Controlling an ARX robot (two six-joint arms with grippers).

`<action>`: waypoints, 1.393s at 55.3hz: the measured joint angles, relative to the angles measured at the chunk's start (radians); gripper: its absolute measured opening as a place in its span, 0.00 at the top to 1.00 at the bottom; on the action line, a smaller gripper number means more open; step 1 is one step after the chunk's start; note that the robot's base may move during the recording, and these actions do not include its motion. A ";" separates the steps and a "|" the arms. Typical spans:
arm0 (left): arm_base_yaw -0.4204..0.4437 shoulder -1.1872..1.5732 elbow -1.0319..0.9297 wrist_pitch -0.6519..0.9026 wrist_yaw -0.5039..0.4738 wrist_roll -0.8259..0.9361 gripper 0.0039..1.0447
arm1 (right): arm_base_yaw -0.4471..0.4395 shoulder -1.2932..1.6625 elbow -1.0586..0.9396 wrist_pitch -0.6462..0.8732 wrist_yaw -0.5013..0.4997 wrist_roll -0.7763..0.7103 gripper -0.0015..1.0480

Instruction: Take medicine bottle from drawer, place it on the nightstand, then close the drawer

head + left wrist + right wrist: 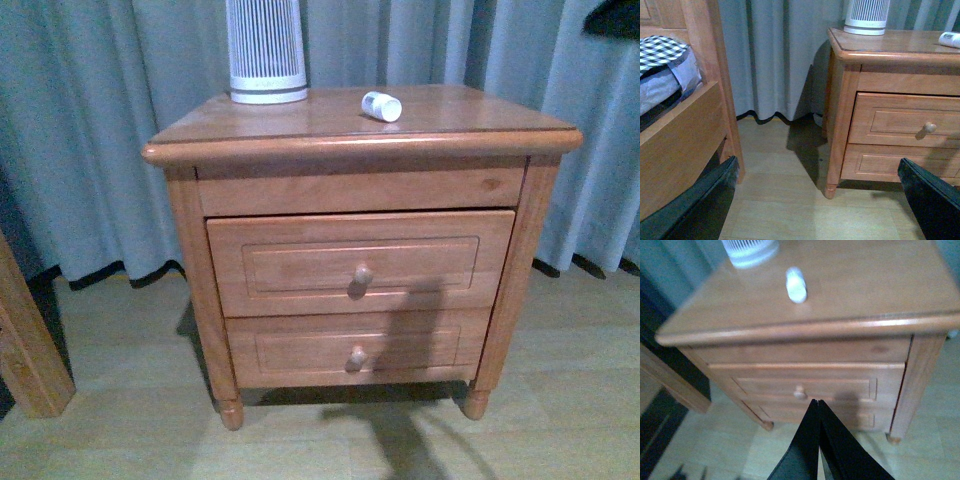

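Now, front view: nightstand [360, 260] stands square-on before grey curtains [100, 150]. Bottle [381, 106] lies on its side on the tabletop [450, 110], right of centre, well clear of the front edge. A ribbed white-and-grey cylinder [266, 50] stands upright at the back left of the tabletop, well apart from the bottle.

Drawer [360, 262] is the upper of the two, shut flush with the frame, its knob [363, 274] centred. Lower drawer [355, 350] also shut.

Part of a dark arm shows at the top right corner of the front view.

Left wrist view: left gripper [820, 200] has its jaws spread wide, nothing between them but floor [785, 200]. It sits low, off to the nightstand's side. A wooden bed frame [705, 100] with checked bedding [662, 50] is close by.

Right wrist view, somewhat blurred: right gripper [818, 407] has its jaws pressed together, holding nothing. It hangs in front of the nightstand, tips near the level of the drawer knob, not touching it. The bottle shows on the tabletop beyond, on its side.
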 joint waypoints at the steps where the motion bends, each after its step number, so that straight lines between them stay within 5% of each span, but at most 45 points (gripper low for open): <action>1: 0.000 0.000 0.000 0.000 0.000 0.000 0.06 | 0.000 -0.042 -0.004 -0.016 0.000 0.001 0.97; 11: 0.000 0.000 0.000 0.000 0.000 0.000 0.06 | 0.006 -0.431 -0.100 -0.165 0.071 -0.012 0.69; 16: 0.000 0.000 0.000 0.000 0.000 0.000 0.06 | 0.043 -0.622 -0.194 -0.252 0.259 -0.126 0.82; 20: 0.000 0.000 0.000 0.000 0.000 0.000 0.06 | 0.058 -0.816 -0.323 -0.327 0.311 -0.182 0.95; 26: 0.000 0.000 0.000 0.000 0.000 0.000 0.06 | 0.035 -0.996 -0.478 -0.302 0.281 -0.216 0.97; 31: 0.000 0.000 0.000 0.000 0.000 0.000 0.06 | -0.087 -1.046 -0.562 -0.279 0.141 -0.229 0.97; 35: 0.000 0.000 0.000 0.000 0.000 0.000 0.06 | -0.123 -1.072 -0.614 -0.264 0.131 -0.233 0.97; 77: 0.000 0.000 0.000 0.000 0.000 0.000 0.06 | -0.130 -1.229 -0.842 -0.187 0.123 -0.237 0.97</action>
